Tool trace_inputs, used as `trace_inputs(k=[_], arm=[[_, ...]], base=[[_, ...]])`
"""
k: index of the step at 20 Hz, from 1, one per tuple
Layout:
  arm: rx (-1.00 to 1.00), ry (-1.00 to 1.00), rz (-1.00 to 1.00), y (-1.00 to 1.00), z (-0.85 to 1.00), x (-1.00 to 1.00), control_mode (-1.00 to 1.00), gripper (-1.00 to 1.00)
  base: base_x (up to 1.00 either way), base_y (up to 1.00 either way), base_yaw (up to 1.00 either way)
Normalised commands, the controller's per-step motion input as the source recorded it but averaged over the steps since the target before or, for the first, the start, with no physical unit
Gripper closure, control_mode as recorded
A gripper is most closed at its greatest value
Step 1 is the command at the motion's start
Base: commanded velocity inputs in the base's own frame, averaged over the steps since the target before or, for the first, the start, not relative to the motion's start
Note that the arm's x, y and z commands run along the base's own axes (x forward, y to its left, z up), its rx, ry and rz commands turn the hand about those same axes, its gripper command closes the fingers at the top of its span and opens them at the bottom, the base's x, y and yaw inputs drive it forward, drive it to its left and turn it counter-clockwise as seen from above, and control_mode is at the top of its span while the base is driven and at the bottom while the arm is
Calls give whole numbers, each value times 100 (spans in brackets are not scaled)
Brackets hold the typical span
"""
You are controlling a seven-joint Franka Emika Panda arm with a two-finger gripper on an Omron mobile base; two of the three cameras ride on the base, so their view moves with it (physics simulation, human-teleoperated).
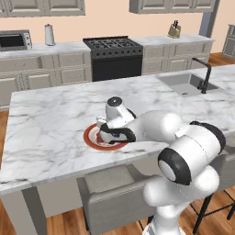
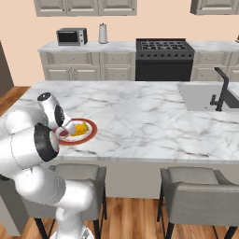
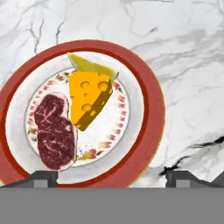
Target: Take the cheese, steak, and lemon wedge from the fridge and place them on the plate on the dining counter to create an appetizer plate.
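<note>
Two dark fingertips (image 3: pixel 43 178) of my pincer (image 3: pixel 111 178) stand wide apart at the bottom of the hand view, holding nothing. Straight beyond them lies the plate (image 3: pixel 151 113), round with a broad red-brown rim, resting on the white marble table (image 3: pixel 183 52). On its white middle I see the steak (image 3: pixel 54 131), a dark red slab lying closest to the left fingertip. Beside it sits the cheese (image 3: pixel 89 99), a chunky orange wedge with holes, touching or nearly touching the steak's edge. Partly tucked under the cheese's far side is the lemon wedge (image 3: pixel 92 66), a pale yellow crescent. From the right base view, my pincer (image 2: pixel 70 128) hovers low over the plate's (image 2: pixel 89 135) left side.
</note>
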Motion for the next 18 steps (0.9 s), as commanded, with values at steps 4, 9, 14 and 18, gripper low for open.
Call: trace_inputs(k=[4, 9, 14, 18], arm=[[2, 0, 0, -56, 100, -100, -100, -100], [4, -1, -1, -59, 100, -100, -100, -100], [7, -4, -4, -80, 98, -100, -100, -100], [9, -13, -5, -76, 76, -100, -100, -100]], base=[[0, 0, 0], [0, 0, 0], [0, 0, 0], [0, 0, 0]])
